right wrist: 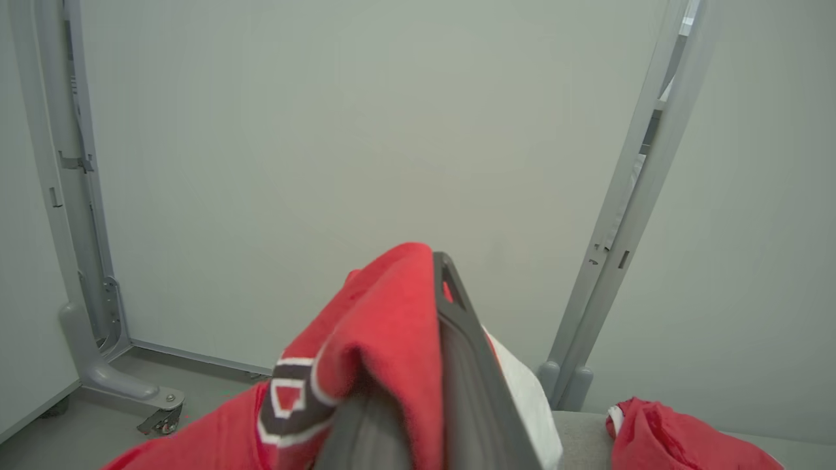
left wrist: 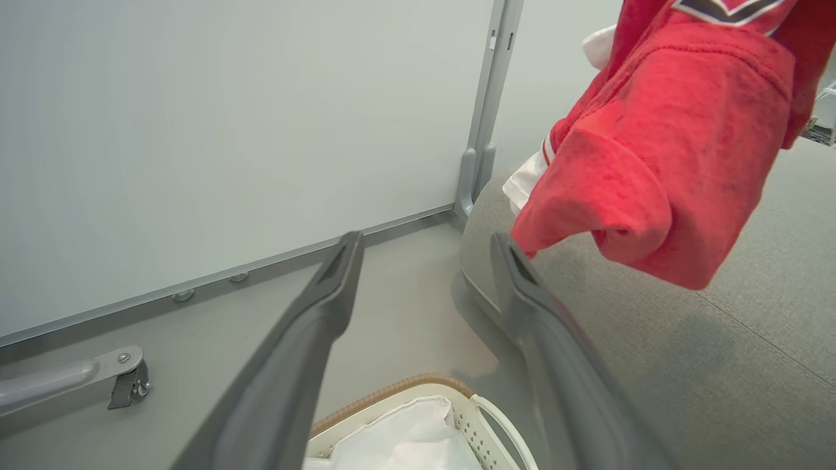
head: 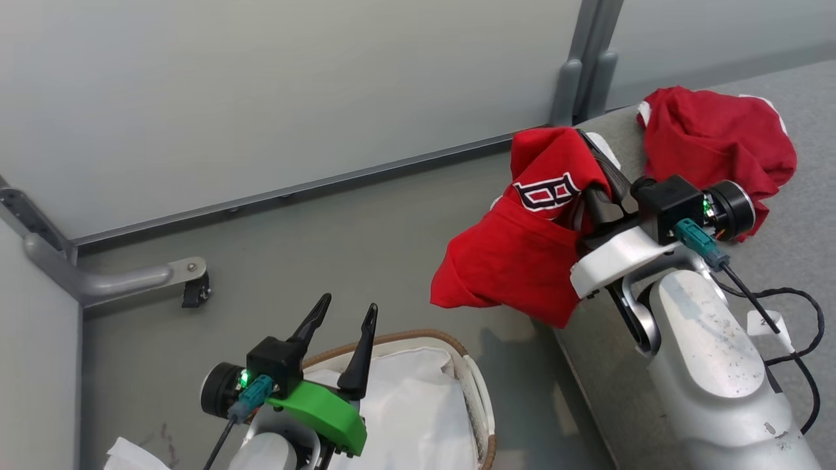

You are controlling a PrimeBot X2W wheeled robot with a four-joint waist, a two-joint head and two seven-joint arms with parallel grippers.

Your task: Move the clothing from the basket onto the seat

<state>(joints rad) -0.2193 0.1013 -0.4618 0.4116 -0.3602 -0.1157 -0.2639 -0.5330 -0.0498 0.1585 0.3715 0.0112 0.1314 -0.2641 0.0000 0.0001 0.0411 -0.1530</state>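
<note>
The emblem shirt (head: 522,248) hangs pinched in the right gripper (head: 591,156) at the seat's (head: 803,261) near edge, partly over the floor. To land it well, the arm should carry it inward, near the other shirt (head: 712,137) lying there, before releasing. The left gripper (head: 346,307), fingers spread, hovers over the basket (head: 480,391).

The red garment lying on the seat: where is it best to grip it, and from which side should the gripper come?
Probably a raised fold near the middle of the crumpled red garment, coming from above. It lies in a heap on the seat, so its folds stand up, ready to be pinched.
</note>
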